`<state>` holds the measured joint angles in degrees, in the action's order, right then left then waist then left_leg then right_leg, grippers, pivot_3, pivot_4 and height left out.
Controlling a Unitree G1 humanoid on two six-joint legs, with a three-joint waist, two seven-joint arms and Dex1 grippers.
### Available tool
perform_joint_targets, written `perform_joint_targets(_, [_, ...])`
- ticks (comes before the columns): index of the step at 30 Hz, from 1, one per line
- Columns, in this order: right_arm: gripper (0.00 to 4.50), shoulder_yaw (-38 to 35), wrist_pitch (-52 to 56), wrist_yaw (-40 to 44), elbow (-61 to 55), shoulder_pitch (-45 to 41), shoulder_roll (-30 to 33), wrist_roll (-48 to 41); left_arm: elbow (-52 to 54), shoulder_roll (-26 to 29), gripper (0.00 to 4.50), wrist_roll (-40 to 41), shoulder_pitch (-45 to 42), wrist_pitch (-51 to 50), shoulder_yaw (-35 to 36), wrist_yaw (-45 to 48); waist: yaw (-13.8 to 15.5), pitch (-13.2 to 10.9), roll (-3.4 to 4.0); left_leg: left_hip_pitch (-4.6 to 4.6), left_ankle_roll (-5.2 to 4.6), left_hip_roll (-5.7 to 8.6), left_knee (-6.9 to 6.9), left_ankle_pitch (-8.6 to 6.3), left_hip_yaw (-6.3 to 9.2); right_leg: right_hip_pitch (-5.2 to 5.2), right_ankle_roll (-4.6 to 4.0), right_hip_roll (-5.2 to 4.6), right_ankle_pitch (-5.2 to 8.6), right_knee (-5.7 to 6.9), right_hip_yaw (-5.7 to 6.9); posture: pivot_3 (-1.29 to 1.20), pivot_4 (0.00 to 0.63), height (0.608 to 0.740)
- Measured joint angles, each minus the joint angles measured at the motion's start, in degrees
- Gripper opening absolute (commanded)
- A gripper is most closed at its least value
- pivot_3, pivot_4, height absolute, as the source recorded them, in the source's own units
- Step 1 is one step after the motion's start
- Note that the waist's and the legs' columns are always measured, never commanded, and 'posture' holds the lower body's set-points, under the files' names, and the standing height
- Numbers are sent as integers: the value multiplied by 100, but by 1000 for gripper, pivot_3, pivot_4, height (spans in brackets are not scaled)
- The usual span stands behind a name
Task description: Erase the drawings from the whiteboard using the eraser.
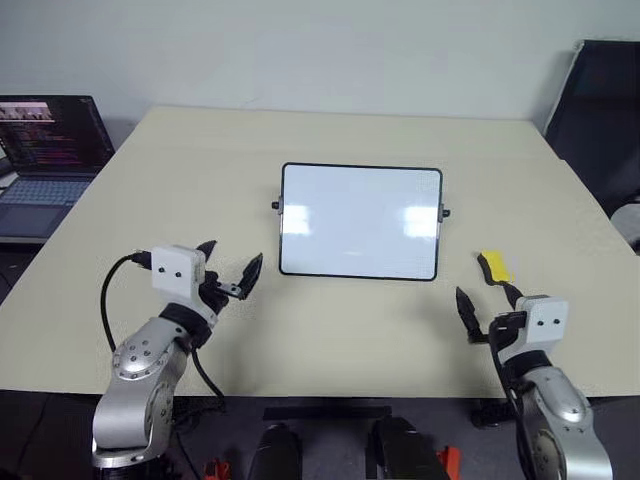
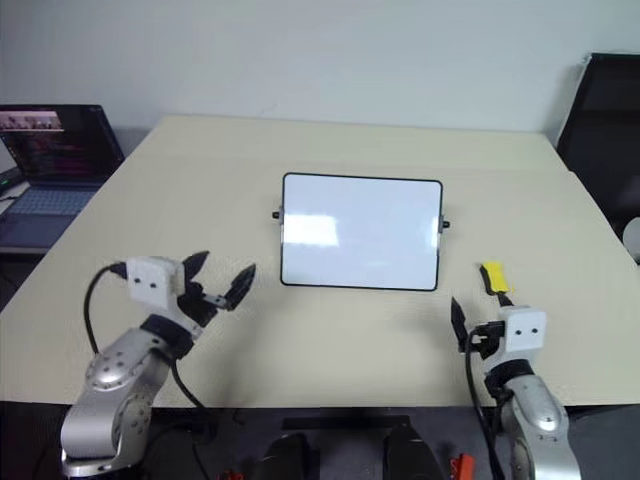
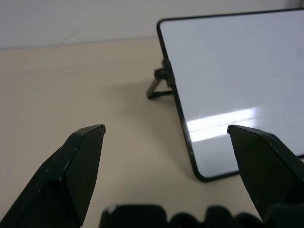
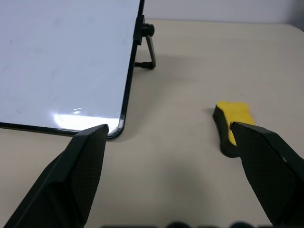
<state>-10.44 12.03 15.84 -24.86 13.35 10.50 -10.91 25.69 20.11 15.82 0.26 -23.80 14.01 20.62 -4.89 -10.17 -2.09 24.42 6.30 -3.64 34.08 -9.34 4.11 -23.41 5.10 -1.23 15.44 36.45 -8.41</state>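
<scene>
beige worktop (image 1: 330, 330) spans the head views; laptop (image 1: 45, 150) with lit screen at its far left edge, a dark chair (image 1: 605, 110) at far right; whiteboard (image 1: 360, 221) stands tilted mid-worktop, black frame, rounded corners, small knobs at both sides; its face reads as bare white with glare patches from the head views; the wrist views add only a few faint specks on it, too small to tell as drawings; the wrist views also give the prop legs behind each knob, which the head views do not; left gripper (image 1: 230, 270) hovers over the worktop near the board's lower left corner, jaws spread wide with nothing between them; right gripper (image 1: 488, 307) near the board's lower right corner, jaws likewise wide apart and holding nothing; eraser (image 1: 494, 267) lies flat on the worktop just right of the board's lower right corner, apart from the frame; right wrist view shows its dark underside and one fingertip (image 4: 266, 166) in front of it, contact cannot be told
</scene>
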Motion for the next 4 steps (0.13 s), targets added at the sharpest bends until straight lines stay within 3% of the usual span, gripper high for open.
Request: perform_joint_targets(4, [4480, -125, 4, 20, 138, -18, 46, -142, -187, -110, 4500, -46, 142, 20, -7, -158, -16, 0, 2, 1, -11, -4, -2, 6, -7, 6, -29, -2, -18, -38, -3, 0, 150, 740])
